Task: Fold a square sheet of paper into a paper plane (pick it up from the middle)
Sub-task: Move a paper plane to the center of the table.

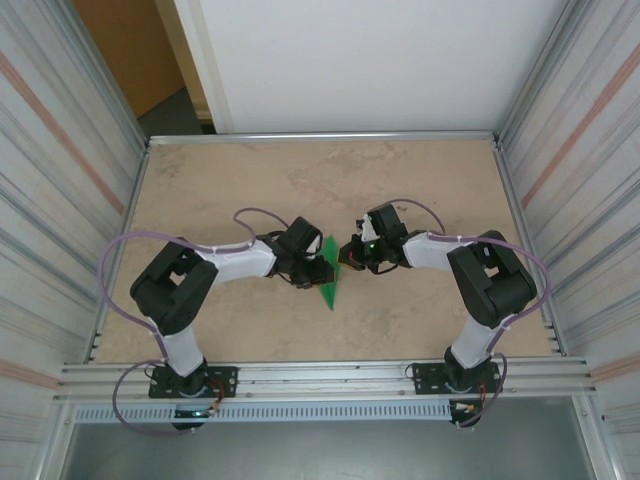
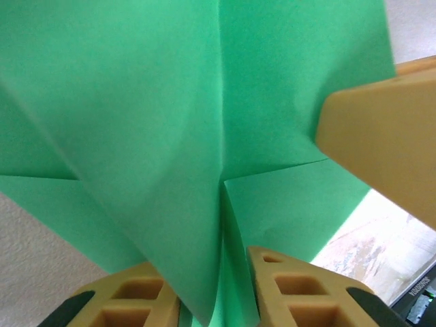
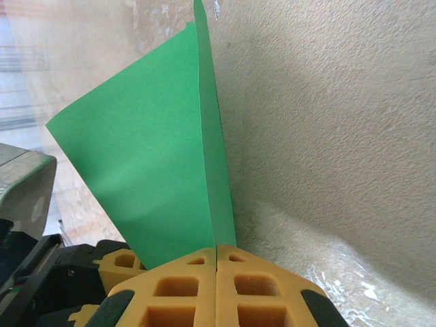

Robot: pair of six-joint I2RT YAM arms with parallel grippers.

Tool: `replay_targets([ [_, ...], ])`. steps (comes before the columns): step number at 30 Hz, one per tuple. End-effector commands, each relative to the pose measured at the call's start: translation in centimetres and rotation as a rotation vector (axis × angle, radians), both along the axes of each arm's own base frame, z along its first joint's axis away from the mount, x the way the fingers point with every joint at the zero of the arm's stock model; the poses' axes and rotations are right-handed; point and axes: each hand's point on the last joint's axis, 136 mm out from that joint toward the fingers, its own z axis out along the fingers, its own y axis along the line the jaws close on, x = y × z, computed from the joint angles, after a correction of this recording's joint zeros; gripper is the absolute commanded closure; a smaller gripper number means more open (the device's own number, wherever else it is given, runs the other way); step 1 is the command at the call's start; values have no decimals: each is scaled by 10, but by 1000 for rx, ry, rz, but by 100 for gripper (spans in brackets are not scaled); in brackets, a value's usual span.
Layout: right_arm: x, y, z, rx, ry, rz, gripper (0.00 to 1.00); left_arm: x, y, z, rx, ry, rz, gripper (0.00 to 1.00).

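I'm seeing the right gripper pinching the folded green paper upright at the middle of the table. Its crease is sitting between the fingers of the left gripper, though I can't tell whether they're clamping.

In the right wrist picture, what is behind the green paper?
The beige table shows to the right of the green paper, which the right tool pinches at its lower end. Whatever lies directly behind the sheet is covered by it and cannot be seen.

green paper: cropped top, left | top view: partly hidden by left gripper
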Motion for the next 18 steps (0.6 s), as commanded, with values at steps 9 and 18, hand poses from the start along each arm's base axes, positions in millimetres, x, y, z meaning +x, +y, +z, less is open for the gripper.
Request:
replay_targets([
  [9, 9, -5, 18, 7, -25, -33, 85, 1, 1, 7, 45, -10, -14, 90],
  [18, 27, -61, 48, -160, -178, -167, 46, 33, 50, 33, 205, -98, -11, 93],
])
